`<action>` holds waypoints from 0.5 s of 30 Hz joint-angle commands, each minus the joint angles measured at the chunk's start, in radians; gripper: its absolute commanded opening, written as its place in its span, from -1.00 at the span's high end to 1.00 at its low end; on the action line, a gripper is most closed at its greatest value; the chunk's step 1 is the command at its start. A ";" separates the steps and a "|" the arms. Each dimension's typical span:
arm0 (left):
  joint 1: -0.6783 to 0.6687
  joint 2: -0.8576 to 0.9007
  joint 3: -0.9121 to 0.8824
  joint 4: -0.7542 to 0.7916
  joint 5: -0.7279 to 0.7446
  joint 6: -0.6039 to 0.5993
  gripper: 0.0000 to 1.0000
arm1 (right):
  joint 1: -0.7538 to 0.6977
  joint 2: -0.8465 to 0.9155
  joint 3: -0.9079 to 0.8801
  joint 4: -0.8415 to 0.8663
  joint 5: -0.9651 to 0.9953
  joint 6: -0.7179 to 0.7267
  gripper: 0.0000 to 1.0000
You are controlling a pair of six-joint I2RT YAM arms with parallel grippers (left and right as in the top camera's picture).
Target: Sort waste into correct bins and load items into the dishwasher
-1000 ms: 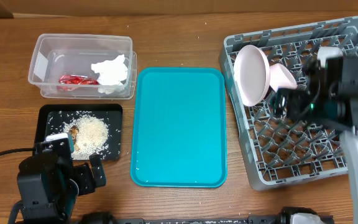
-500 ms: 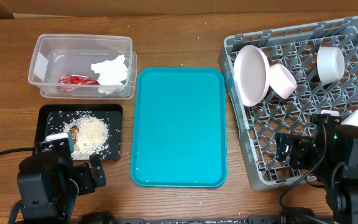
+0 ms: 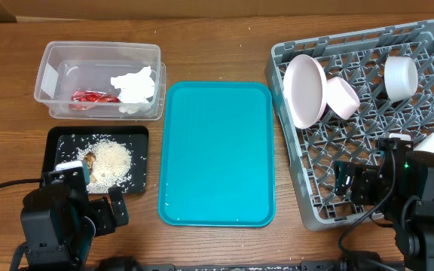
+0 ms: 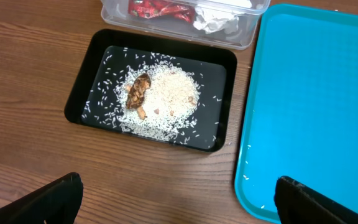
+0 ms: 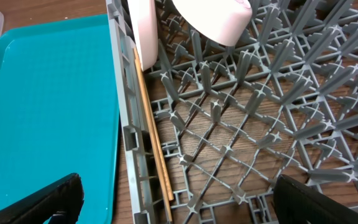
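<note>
Checking risks with the large teal plastic serving tray (image 3: 217, 154) as landmark. Left of it, far end: clear rectangular plastic tub (image 3: 47, 83) holding the crumpled red-and-silver wrapper (image 3: 93, 96) and crumpled white napkin (image 3: 136, 86). Left of it, near end: shallow black rectangular tray (image 3: 53, 150) with the loose white rice (image 3: 111, 162) and small brown food scrap (image 4: 138, 90). Right of it: large square grey plastic dish rack (image 3: 337, 39) with a white round plate (image 3: 305, 90) on edge against the wall nearest the teal tray, a white bowl (image 3: 343, 98) touching it, and a small white cup (image 3: 400, 77) further off. Two thin wooden chopsticks (image 5: 150, 124) lie flat along that same rack wall. Left gripper (image 4: 178, 180) is released, jaws wide, nothing between them, hovering near the black tray's near edge. Right gripper (image 5: 176, 180) is also released and empty, low over the rack's near part. Sorting looks about done, so the risks are mostly knocks. A wide-open right jaw could catch the lattice and jolt the rack, tipping the leaning plate. The chopsticks could slip through the open grid. A left arm sweep could nudge the black tray and scatter rice. Tiny white specks on the teal tray's near-left edge may be missed grains; too small to tell.
</note>
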 commanded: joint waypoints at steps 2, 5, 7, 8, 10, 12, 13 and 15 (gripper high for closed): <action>0.004 0.000 0.005 0.002 -0.011 0.004 -0.99 | 0.004 -0.021 -0.006 0.002 0.013 -0.010 -1.00; 0.004 0.000 0.005 0.001 -0.011 0.004 -0.99 | 0.004 -0.043 -0.006 0.003 0.019 -0.011 -1.00; 0.004 0.000 0.005 0.001 -0.011 0.004 -1.00 | 0.004 -0.061 -0.006 0.004 0.054 -0.010 -1.00; 0.004 0.000 0.005 0.002 -0.011 0.004 -0.99 | 0.006 -0.074 -0.009 0.006 0.069 -0.010 -1.00; 0.004 0.000 0.005 0.002 -0.011 0.004 -0.99 | 0.019 -0.105 -0.018 0.024 0.073 -0.010 -1.00; 0.004 0.000 0.005 0.002 -0.011 0.004 -1.00 | 0.042 -0.144 -0.038 0.056 0.087 -0.011 -1.00; 0.004 0.000 0.005 0.002 -0.011 0.004 -1.00 | 0.052 -0.165 -0.052 0.073 0.097 -0.010 -1.00; 0.004 0.000 0.005 0.001 -0.011 0.004 -0.99 | 0.072 -0.214 -0.088 0.118 0.103 -0.010 -1.00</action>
